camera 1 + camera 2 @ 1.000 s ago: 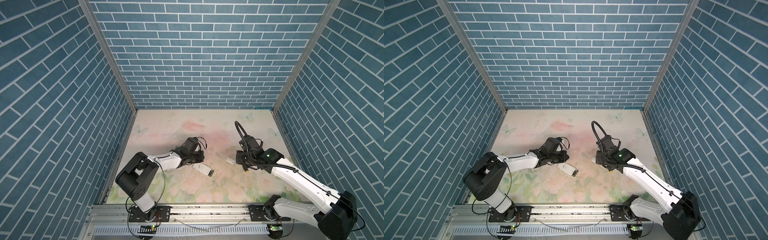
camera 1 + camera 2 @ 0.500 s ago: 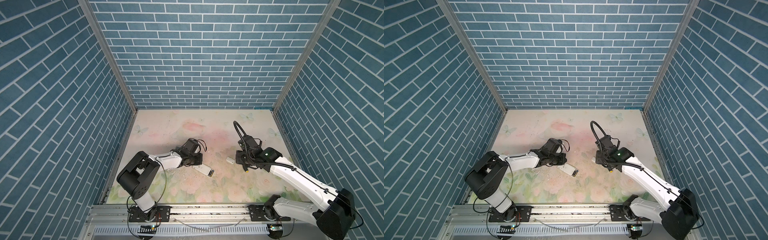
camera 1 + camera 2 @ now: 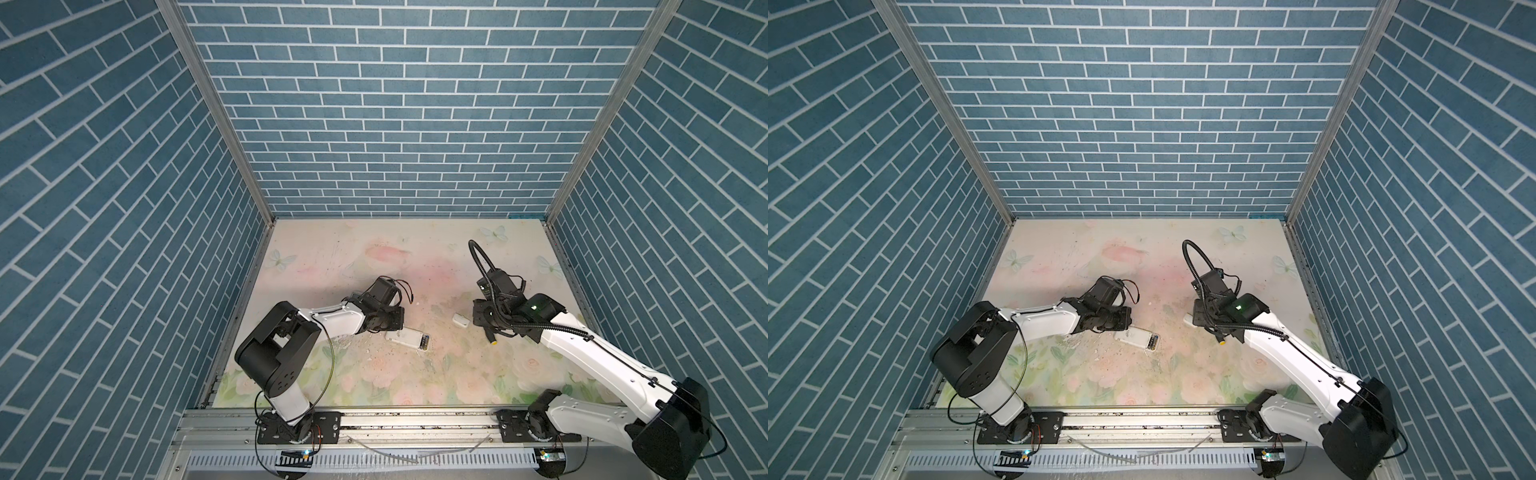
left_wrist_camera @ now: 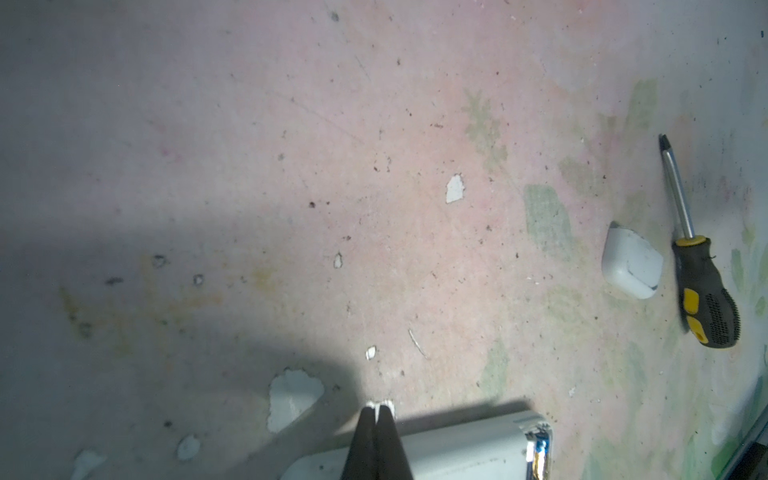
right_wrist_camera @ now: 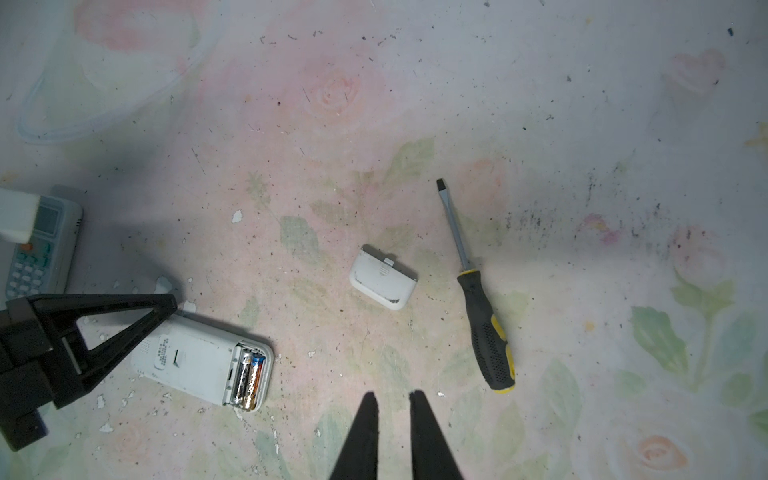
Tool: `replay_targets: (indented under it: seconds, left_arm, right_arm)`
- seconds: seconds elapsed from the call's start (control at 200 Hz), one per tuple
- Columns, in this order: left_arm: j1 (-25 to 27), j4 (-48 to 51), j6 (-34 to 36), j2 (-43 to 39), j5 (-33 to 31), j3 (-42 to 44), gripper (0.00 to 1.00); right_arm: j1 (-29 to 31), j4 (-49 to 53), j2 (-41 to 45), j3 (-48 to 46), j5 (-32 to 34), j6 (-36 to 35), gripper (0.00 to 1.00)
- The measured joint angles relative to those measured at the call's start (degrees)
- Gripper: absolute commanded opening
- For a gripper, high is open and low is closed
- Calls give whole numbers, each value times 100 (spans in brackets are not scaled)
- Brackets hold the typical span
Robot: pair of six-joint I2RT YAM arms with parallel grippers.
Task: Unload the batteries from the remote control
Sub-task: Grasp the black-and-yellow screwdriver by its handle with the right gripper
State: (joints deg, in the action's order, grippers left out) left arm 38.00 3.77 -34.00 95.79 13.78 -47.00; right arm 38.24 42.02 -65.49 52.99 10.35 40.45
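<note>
The left gripper is seen shut tight at the edge of a white remote, batteries are seen in its open end, a small white cover is laid just beside a black-and-yellow screwdriver, the table is marked with white chips

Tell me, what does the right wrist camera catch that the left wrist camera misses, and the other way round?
Only the right wrist view: a second remote, buttons up, and the right gripper, nearly shut and empty. Only the left wrist view: no extra object. Both: the white remote lying back up with its batteries exposed, the loose white cover, the screwdriver and the floral mat. The left wrist view catches only the white remote's end.
</note>
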Motion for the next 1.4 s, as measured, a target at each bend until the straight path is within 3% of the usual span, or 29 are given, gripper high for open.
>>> replay_targets:
  seconds: [0.255, 0.45, 0.615, 1.07, 1.4]
  left_arm:
    - [0, 59, -74, -509, -2, 378, 5]
    - [0, 66, -229, -866, 2, 686, 18]
    - [0, 216, -323, -1176, -24, 739, 26]
    - [-85, 761, -358, -2262, -212, 155, 31]
    - [-216, 931, -361, -2306, -210, 149, 32]
  right_arm:
    - [-282, -2, -107, 0, -4, -79, 31]
    - [-522, 7, -481, 0, -55, -214, 46]
    - [-660, 127, -859, 0, -79, -350, 51]
    - [-984, 151, -1967, -74, -256, -448, 52]
    - [-1056, -138, -2312, -372, -566, -452, 43]
